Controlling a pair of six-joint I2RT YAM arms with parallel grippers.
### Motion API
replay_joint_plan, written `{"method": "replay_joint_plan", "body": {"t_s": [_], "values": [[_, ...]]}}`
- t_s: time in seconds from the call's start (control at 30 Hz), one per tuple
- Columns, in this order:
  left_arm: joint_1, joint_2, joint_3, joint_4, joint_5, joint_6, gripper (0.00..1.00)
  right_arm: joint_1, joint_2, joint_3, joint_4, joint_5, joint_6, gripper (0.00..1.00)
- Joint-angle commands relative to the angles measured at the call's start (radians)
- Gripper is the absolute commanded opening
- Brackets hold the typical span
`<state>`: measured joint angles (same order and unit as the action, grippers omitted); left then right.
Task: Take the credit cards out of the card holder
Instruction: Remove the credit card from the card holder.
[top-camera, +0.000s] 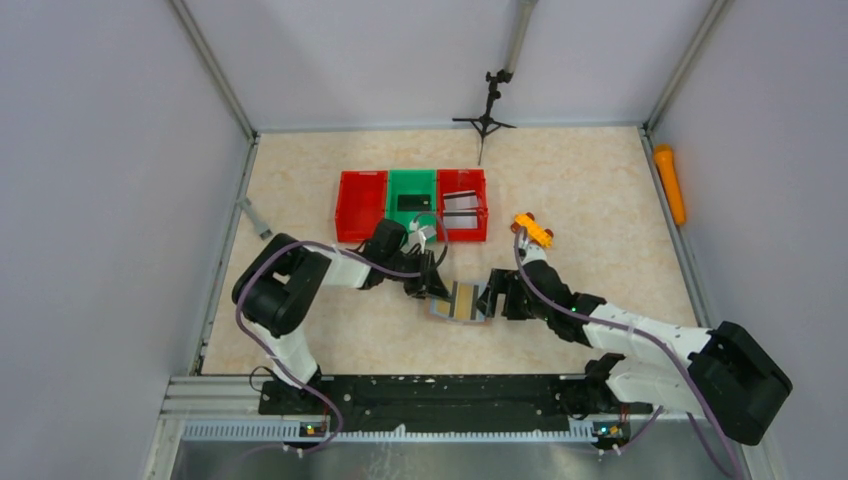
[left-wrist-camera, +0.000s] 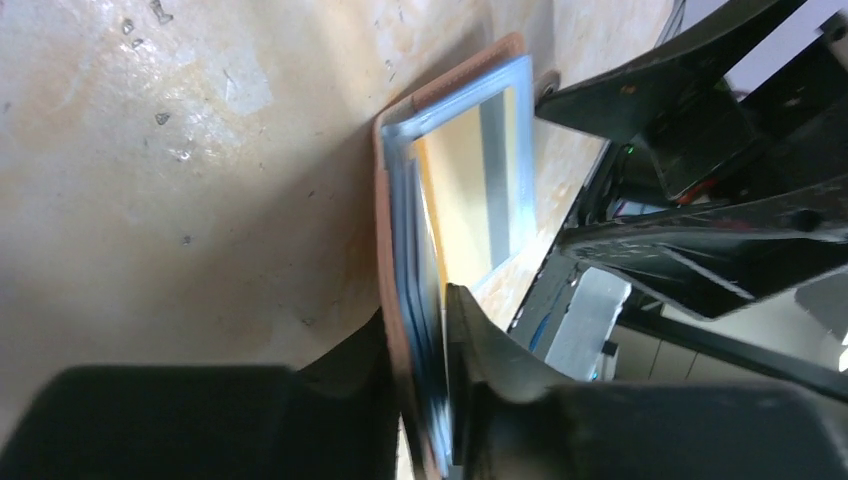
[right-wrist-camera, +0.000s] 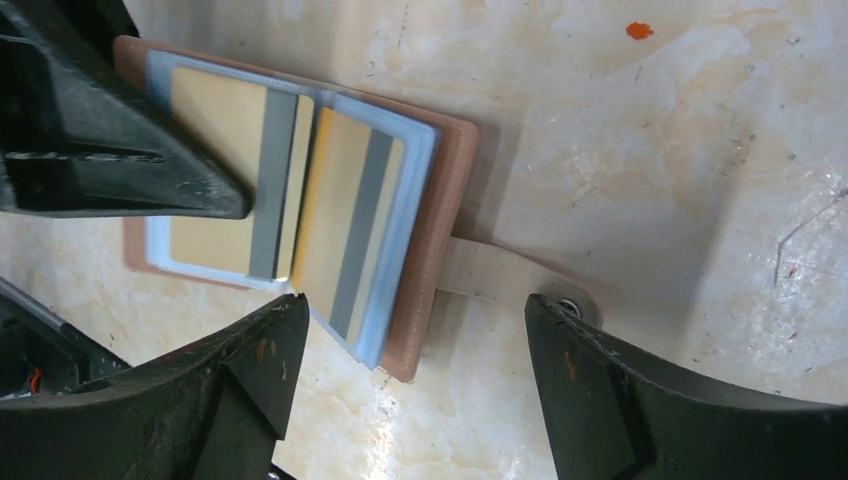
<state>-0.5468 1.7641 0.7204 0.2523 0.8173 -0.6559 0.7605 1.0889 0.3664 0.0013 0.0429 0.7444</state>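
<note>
The card holder lies open on the table between the two arms, in front of the bins. Its clear sleeves face up, with two tan-gold credit cards seated inside them. The left gripper is closed to a narrow gap on one edge of the holder, cover and sleeves filling the space between its fingers; how firmly it presses cannot be told. The right gripper stands wide and empty, with one finger just beside the lower corner of the sleeves and the other beside the snap of the strap. Hazards, as judged: closing from here, the right fingers may catch the strap or a whole sleeve instead of a card. A card tight in its sleeve may drag the holder along. If the left hold is light, the holder may slip or fold shut under that pull.
</note>
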Motion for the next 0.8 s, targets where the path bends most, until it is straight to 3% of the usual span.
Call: {"method": "replay_joint_plan", "body": {"t_s": [0.0, 0.07, 0.27, 0.67, 0.77], "values": [[-0.006, 0.027, 0.041, 0.019, 0.037, 0.006, 0.15, -0.005, -0.04, -0.009, 0.03, -0.006, 0.007, 0.86], [-0.006, 0.012, 0.036, 0.027, 0.034, 0.004, 0.07, -0.006, -0.071, -0.011, 0.007, 0.012, 0.013, 0.92], [0.011, -0.045, -0.024, 0.186, 0.089, -0.077, 0.0, -0.006, -0.203, -0.027, -0.039, 0.02, 0.035, 0.97], [0.113, -0.183, -0.214, 0.642, 0.131, -0.294, 0.0, -0.006, -0.28, -0.072, 0.097, -0.145, 0.066, 0.97], [0.132, -0.198, -0.238, 0.685, 0.135, -0.32, 0.0, -0.006, -0.261, -0.085, 0.131, -0.141, 0.065, 0.99]]}}
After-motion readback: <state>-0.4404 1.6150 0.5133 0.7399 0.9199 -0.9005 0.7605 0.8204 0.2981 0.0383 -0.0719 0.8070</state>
